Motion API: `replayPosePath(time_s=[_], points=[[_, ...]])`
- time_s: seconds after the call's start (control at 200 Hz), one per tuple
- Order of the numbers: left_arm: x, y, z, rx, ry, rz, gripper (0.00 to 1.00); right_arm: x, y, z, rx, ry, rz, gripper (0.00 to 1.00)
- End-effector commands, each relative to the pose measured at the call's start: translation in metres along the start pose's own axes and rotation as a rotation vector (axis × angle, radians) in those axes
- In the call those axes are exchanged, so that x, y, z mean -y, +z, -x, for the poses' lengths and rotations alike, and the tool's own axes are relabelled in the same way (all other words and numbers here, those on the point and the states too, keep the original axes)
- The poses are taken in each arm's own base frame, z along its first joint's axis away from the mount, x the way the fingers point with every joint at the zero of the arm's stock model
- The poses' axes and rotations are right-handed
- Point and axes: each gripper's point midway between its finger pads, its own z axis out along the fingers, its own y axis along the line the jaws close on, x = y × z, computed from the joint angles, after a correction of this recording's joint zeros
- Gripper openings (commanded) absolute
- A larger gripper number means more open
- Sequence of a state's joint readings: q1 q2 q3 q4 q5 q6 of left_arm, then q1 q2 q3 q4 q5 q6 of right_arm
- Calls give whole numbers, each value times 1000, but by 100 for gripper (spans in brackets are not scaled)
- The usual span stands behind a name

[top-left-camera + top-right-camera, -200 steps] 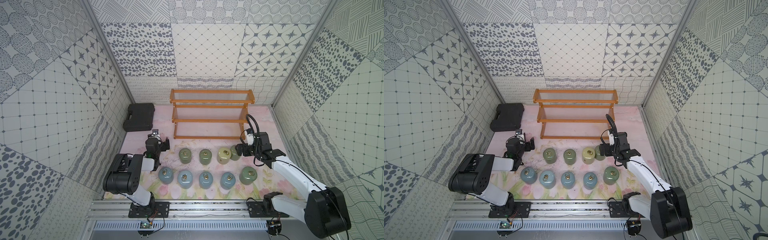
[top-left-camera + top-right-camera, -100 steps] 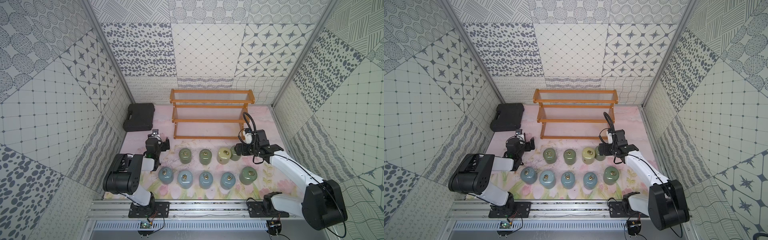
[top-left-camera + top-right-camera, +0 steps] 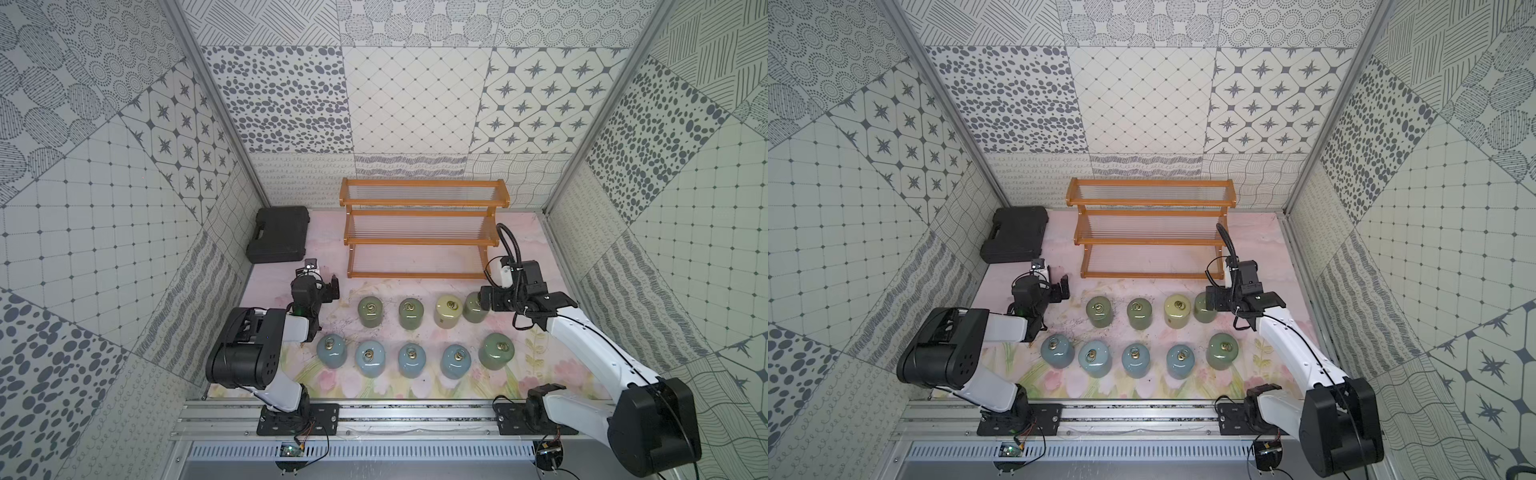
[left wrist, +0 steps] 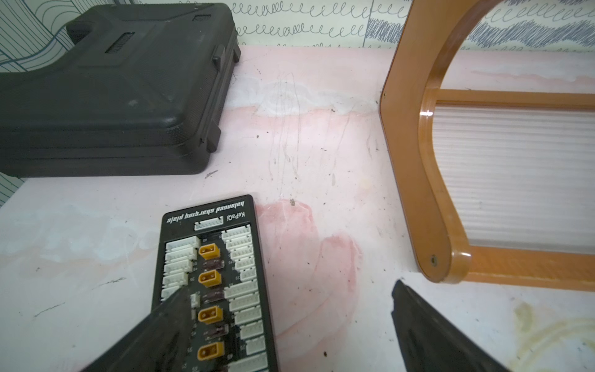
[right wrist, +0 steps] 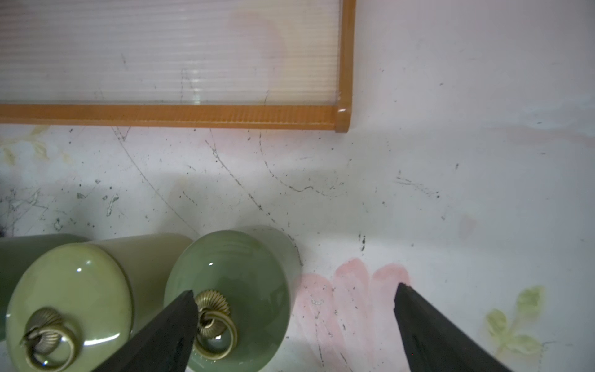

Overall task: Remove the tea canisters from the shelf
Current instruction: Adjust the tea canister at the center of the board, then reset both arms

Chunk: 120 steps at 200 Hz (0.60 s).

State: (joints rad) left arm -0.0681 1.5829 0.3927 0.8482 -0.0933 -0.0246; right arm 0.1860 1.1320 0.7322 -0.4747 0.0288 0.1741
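Note:
The shelf (image 3: 422,232) stands at the back with all its tiers bare. Nine tea canisters stand on the table in two rows in front of it. The back row holds two sage green ones (image 3: 371,311), a cream one (image 3: 449,311) and one more green (image 3: 473,307). The front row holds several light blue ones (image 3: 370,359) and a green one (image 3: 496,351). My right gripper (image 5: 294,290) hangs open over the back row's right end. One finger is above the green canister's lid (image 5: 238,267), beside its ring pull. My left gripper (image 4: 289,286) is open and holds nothing, left of the shelf's foot (image 4: 431,251).
A black plastic case (image 3: 278,235) lies at the back left against the wall. A black charging board (image 4: 222,257) with yellow and white sockets lies on the table under my left gripper. Patterned walls close in both sides and the back.
My right arm has shifted slightly over the right end of the back row. The green canister there has moved slightly right, away from the cream one. The other canisters and my left arm have not moved.

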Motion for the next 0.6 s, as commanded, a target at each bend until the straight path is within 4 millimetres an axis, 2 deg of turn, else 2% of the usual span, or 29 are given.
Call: replayPosePath(time_s=[0.0, 0.12, 0.18, 0.195, 0.36, 0.51, 0.595], points=[[-2, 1, 14, 51, -13, 0, 100, 29, -3, 35, 197, 74, -98, 99], [-2, 1, 14, 50, -13, 0, 100, 58, 8, 47, 332, 142, -170, 99], [-2, 1, 14, 52, -13, -1, 100, 66, 12, 55, 392, 149, -184, 100], [-2, 1, 14, 50, -13, 1, 100, 68, 17, 50, 388, 147, -190, 100], [-2, 1, 14, 52, -13, 0, 100, 72, 36, 49, 477, 84, -211, 100], [-2, 1, 14, 50, -13, 1, 100, 71, 27, 60, 599, 30, -212, 100], [-2, 1, 14, 50, -13, 0, 100, 66, 30, 63, 599, 6, -191, 100]])
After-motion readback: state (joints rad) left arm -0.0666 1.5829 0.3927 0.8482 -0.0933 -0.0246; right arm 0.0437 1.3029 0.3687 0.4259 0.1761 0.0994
